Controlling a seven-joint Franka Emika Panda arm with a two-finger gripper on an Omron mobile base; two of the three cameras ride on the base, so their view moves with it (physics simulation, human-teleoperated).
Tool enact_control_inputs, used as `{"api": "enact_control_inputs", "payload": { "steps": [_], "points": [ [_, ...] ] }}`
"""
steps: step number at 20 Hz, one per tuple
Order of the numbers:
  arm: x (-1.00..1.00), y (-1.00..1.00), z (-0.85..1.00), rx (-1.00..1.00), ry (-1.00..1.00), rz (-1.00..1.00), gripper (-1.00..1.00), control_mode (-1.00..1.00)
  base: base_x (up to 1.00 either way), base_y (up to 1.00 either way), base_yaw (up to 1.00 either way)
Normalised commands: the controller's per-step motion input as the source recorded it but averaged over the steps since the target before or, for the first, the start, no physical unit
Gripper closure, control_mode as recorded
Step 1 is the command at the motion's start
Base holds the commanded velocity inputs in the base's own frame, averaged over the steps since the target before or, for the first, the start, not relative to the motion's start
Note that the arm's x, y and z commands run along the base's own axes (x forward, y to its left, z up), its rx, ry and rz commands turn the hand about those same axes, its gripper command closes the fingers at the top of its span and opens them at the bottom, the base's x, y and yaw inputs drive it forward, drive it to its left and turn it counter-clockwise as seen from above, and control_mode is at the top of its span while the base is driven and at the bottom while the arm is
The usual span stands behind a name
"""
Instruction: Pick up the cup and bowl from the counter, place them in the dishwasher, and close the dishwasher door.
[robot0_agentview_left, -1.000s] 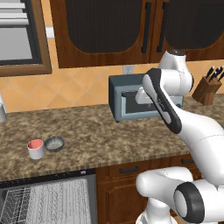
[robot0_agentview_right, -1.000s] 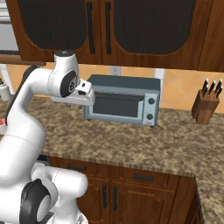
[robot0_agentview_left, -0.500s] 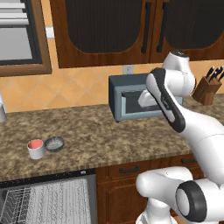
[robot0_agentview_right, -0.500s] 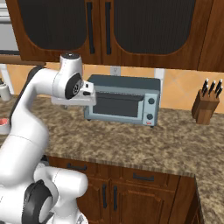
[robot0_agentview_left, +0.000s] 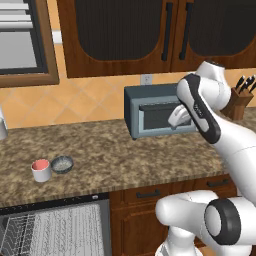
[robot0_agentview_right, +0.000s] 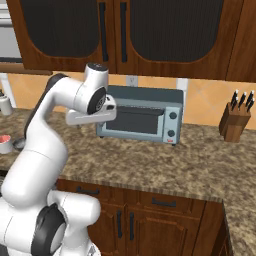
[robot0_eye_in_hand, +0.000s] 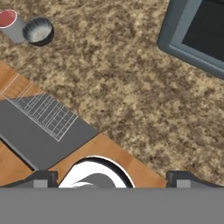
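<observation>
A: Broadly, what could go wrong across the counter (robot0_agentview_left: 110, 150)?

B: A long reach is judged to be needed. The gripper (robot0_agentview_left: 177, 117) is held high in front of the toaster oven (robot0_agentview_left: 155, 115), while the cup (robot0_agentview_left: 41, 170) and the bowl (robot0_agentview_left: 62, 164) sit well apart from it, near the counter's front edge above the dishwasher (robot0_agentview_left: 55, 230). The oven could be clipped if the arm is swung low.

A: And at the smaller things?

B: Cup and bowl are seen just beside each other, perhaps touching. If the cup is approached carelessly, the bowl could be nudged over the edge.

A: What is given by one view and not another?

B: In the hand view the fingertips are seen spread wide with nothing between them, and the dishwasher door (robot0_eye_in_hand: 39, 140) is shown lowered flat beside the wire rack (robot0_eye_in_hand: 46, 113). From the right base view the cup (robot0_agentview_right: 4, 143) is caught at the frame's edge, and a knife block (robot0_agentview_right: 235, 120) is shown clearly.
</observation>
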Motion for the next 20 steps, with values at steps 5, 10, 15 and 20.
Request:
{"api": "enact_control_inputs", "payload": {
  "steps": [5, 10, 15, 20],
  "points": [
    [0.36, 0.0, 0.0, 0.0, 0.0, 0.08, -1.0, -1.0, 0.0, 0.0, 0.0],
    [0.41, 0.12, 0.0, -0.01, 0.0, 0.1, -1.0, -1.0, 0.0, 0.0, 0.0],
    [0.15, 0.05, 0.0, -0.01, 0.0, 0.05, -1.0, 1.0, 0.13, 0.05, 0.2],
    [0.0, 0.0, 0.0, 0.0, 0.0, 0.0, -1.0, 1.0, 0.03, 0.0, 0.63]
  ]
}}
